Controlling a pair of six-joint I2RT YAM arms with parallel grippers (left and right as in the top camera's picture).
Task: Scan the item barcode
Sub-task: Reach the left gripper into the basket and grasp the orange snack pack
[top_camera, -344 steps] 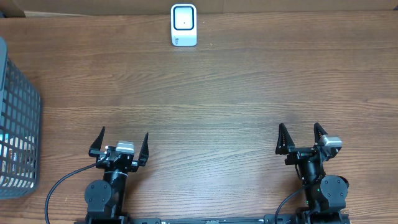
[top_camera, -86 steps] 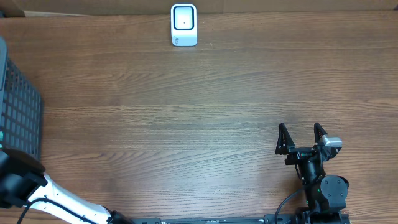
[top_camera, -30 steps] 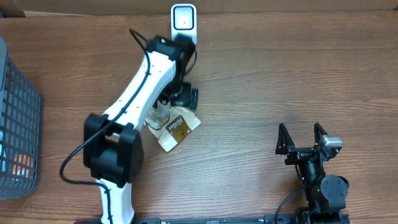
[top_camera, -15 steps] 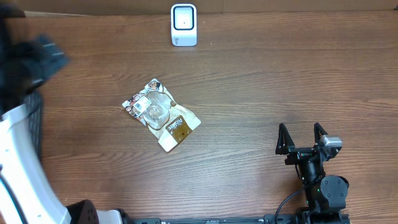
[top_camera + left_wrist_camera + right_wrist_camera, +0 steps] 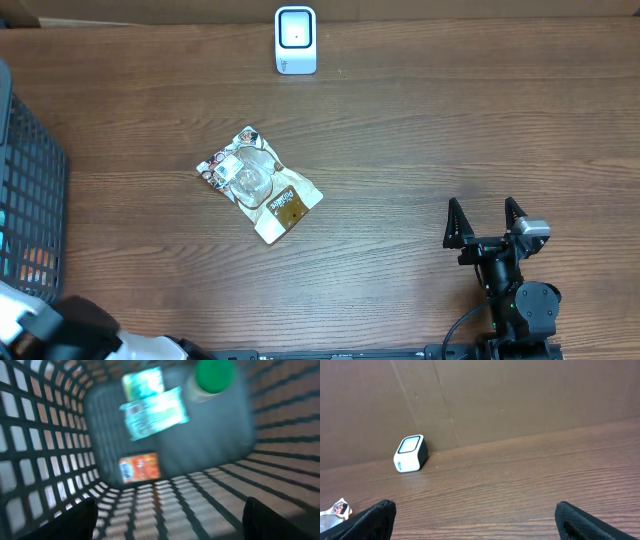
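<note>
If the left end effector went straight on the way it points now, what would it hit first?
Probably the basket floor, between the teal packet and the orange packet; the left end effector points down into it. The view is blurred, so depth is uncertain.

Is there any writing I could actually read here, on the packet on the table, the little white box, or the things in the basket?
Nothing can be read.
Snack packet: print on its brown corner, too small to read.
Scanner: small marks under its window, too small to read.
Teal packet in the basket: print blurred.
Orange packet: print blurred.
Green-capped bottle: no text visible.
</note>
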